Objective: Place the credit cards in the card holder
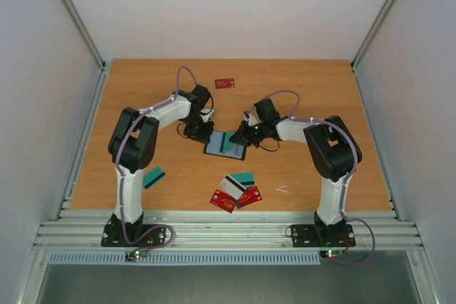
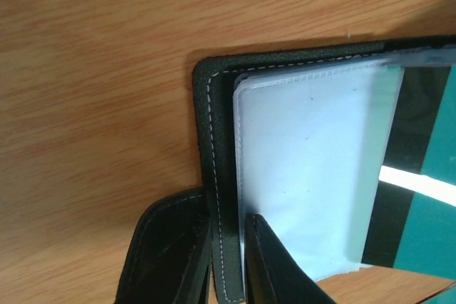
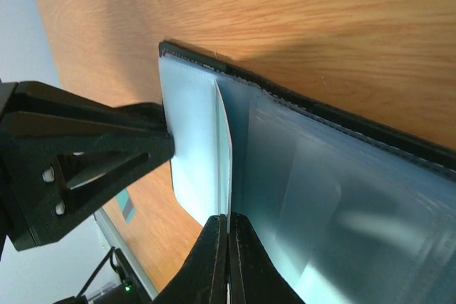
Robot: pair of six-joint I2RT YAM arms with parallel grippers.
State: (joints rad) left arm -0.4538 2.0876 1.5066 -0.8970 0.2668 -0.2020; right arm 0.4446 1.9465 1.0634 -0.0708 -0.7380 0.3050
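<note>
The black card holder (image 1: 218,149) lies open on the table between my two grippers, its pale bluish sleeves (image 2: 313,176) facing up. A teal credit card with a dark stripe (image 2: 427,233) lies in it, its left end under a translucent sleeve. My left gripper (image 2: 226,247) is shut on the holder's stitched black edge (image 2: 214,140). My right gripper (image 3: 229,217) is shut on a thin pale sheet (image 3: 225,147) standing on edge over the holder's inside (image 3: 342,197). I cannot tell whether that sheet is a sleeve or a card.
Loose cards lie on the table: a red one (image 1: 225,82) at the back, a teal one (image 1: 154,176) at the front left, and a red, white and teal pile (image 1: 237,189) at the front middle. Grey walls close in the left, right and back sides.
</note>
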